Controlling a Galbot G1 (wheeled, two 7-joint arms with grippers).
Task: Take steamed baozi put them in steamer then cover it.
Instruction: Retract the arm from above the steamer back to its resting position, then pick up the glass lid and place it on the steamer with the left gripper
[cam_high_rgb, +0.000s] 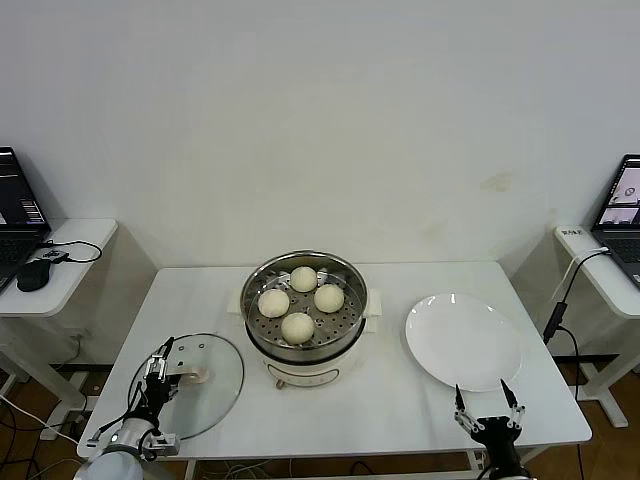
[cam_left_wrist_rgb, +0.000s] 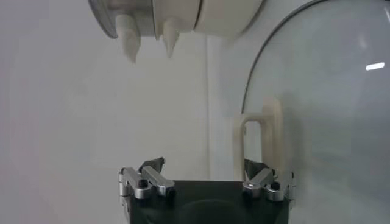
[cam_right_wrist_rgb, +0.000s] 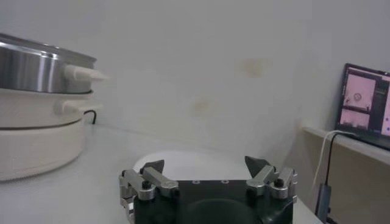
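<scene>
Four cream-white baozi (cam_high_rgb: 301, 300) sit on the perforated tray inside the steel steamer (cam_high_rgb: 347, 322), which stands on its white base at the table's middle. The glass cover (cam_high_rgb: 215, 385) with a cream handle (cam_high_rgb: 190, 375) lies flat on the table to the steamer's left. My left gripper (cam_high_rgb: 160, 368) is open over the cover's near-left part, right beside the handle; in the left wrist view the handle (cam_left_wrist_rgb: 259, 139) stands close by one open fingertip (cam_left_wrist_rgb: 254, 168). My right gripper (cam_high_rgb: 486, 403) is open and empty at the table's front right, just in front of the white plate.
An empty white plate (cam_high_rgb: 463, 340) lies right of the steamer and shows in the right wrist view (cam_right_wrist_rgb: 189, 164). Side desks with laptops stand at the far left (cam_high_rgb: 18, 205) and far right (cam_high_rgb: 625, 205). A mouse (cam_high_rgb: 33, 277) lies on the left desk.
</scene>
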